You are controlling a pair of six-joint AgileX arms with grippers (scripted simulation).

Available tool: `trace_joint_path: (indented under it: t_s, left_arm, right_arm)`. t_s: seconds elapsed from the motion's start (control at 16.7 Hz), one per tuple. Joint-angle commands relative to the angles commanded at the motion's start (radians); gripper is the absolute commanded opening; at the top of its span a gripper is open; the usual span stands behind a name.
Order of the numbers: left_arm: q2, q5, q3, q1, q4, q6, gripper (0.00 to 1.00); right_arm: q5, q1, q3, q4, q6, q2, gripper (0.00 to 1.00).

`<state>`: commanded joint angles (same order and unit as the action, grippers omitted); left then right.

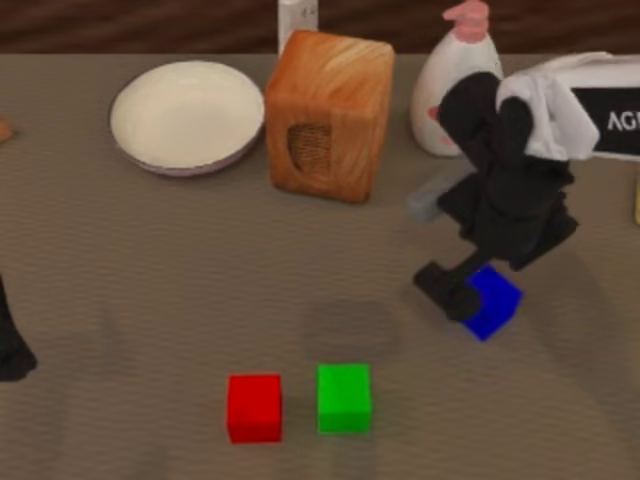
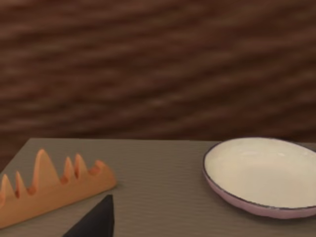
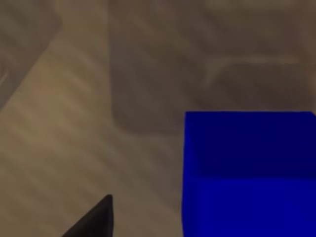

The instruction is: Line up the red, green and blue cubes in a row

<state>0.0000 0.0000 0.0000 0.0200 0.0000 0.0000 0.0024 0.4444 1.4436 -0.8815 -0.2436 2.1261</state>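
**tablewatcher:** So where's everything sitting? Red cube and green cube are side by side near the front edge of the table, small gap between them, already looking like two thirds of a row. The blue cube is off to the right and further back, turned at an angle, with the right gripper right on top of it.

**gripnerd:** Is it actually holding the thing? From the top view the dark fingers overlap the cube's left side, and the right wrist view is mostly blue cube with one fingertip poking in. I honestly cannot tell if the fingers are clamped or spread.

**tablewatcher:** Same. Whether it's lifted is also a guess.

**gripnerd:** Handling-wise I'd bet it's easy: small, rigid, light, nothing to break. Plain smooth faces could be a bit slippery, so pinch two opposite flat sides, squared up to them, not across the corners.

**tablewatcher:** Left gripper is parked at the far left edge, only a tip showing. The wooden block, bowl and bottle are all well behind the row.
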Motion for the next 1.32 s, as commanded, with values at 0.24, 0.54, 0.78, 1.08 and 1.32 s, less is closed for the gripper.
trace_joint_path:
  t_s: [0.24, 0.54, 0.78, 1.08, 1.32]
  left_arm:
    - [0.0, 0.0, 0.0, 0.0, 0.0, 0.0, 1.0]
    - [0.0, 0.0, 0.0, 0.0, 0.0, 0.0, 1.0]
    - [0.0, 0.0, 0.0, 0.0, 0.0, 0.0, 1.0]
    - [0.0, 0.0, 0.0, 0.0, 0.0, 0.0, 1.0]
    - [0.0, 0.0, 0.0, 0.0, 0.0, 0.0, 1.0]
  right_arm:
    - [0.0, 0.002, -0.06, 0.108, 0.002, 0.055, 1.0]
    - [0.0, 0.002, -0.061, 0.11, 0.002, 0.056, 0.92]
    - [0.0, 0.002, -0.061, 0.11, 0.002, 0.056, 0.62]
    - [0.0, 0.002, -0.061, 0.11, 0.002, 0.056, 0.25]
    - [0.0, 0.002, -0.061, 0.11, 0.002, 0.056, 0.0]
